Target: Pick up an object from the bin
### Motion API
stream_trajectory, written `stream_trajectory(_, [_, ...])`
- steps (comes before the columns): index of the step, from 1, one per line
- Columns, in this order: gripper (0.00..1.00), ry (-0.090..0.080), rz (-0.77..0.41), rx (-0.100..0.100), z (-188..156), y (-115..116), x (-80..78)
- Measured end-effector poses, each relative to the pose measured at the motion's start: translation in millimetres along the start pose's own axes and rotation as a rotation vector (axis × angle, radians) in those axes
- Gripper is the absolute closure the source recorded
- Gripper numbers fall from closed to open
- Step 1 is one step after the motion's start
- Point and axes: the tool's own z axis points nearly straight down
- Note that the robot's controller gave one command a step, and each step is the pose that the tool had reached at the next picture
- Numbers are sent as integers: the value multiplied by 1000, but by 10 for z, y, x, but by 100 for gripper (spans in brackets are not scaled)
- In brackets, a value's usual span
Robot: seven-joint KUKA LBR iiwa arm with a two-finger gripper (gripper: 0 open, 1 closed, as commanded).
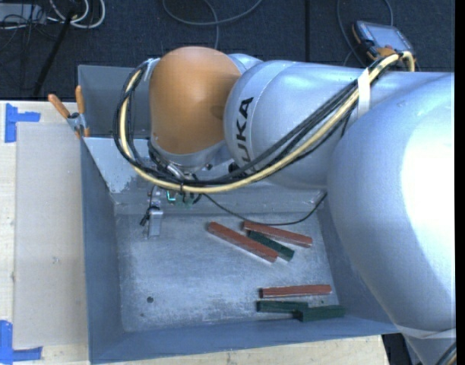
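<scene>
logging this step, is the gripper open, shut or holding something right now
Gripper: cannot be told whether open or shut; it is at the left of the bin, apart from the sticks.

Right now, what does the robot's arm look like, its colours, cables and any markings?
The arm is made of bulky, rounded silver-grey links. A smooth orange dome cover sits at the wrist, beside black KUKA lettering. Yellow and black cables run along the arm and loop round the cover. Under it hangs a small grey metal gripper.
</scene>
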Motion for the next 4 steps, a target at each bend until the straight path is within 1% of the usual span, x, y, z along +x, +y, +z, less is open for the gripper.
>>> stream_trajectory(1, [0,0,-69,4,1128,-1052,97])
stream_trajectory(2, [0,-7,80,0,1082,-1682,149])
stream_trajectory(3, [0,-13,144,-2,762,-2064,91])
stream_trajectory(4, [0,-5,264,-3,1090,-1910,198])
